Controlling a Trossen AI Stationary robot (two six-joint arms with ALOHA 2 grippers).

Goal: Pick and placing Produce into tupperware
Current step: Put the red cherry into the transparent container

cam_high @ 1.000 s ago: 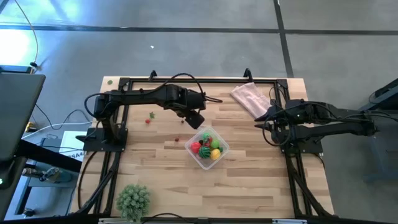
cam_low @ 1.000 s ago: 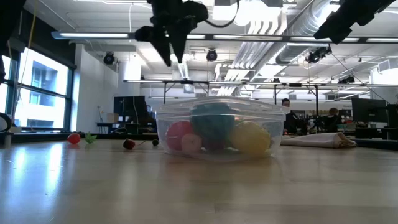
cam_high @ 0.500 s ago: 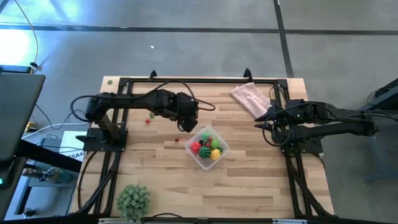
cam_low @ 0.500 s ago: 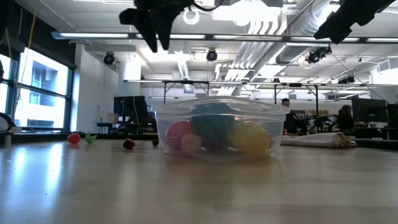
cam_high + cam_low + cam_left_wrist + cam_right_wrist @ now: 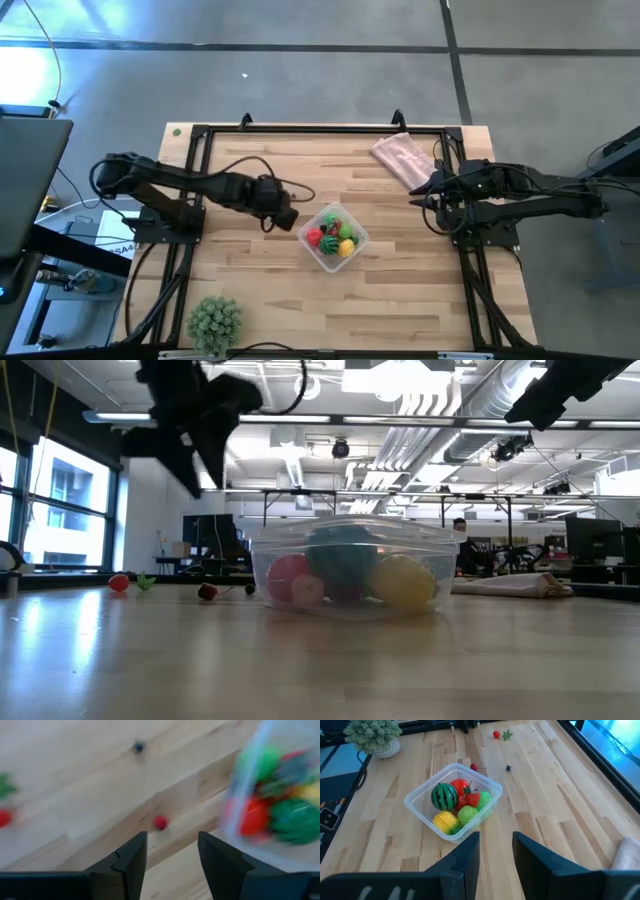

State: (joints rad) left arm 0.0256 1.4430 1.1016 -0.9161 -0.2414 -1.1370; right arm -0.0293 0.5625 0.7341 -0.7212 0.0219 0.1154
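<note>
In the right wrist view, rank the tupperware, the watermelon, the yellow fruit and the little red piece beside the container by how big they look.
1. tupperware
2. watermelon
3. yellow fruit, only slightly smaller
4. red piece

No readable text, label, brand, number or sign is found in any of the views, except for some partly hidden print on the white box at the left of the high view.

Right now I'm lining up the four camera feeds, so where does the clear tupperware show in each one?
High view: tupperware at table centre, just right of the left hand.
Low view: middle of the picture, on the tabletop.
Left wrist view: blurred, at the right edge.
Right wrist view: centre-left, on the wood.
Shared landmark: the small red cherry beside it, also seen in the left wrist view and the low view.
</note>
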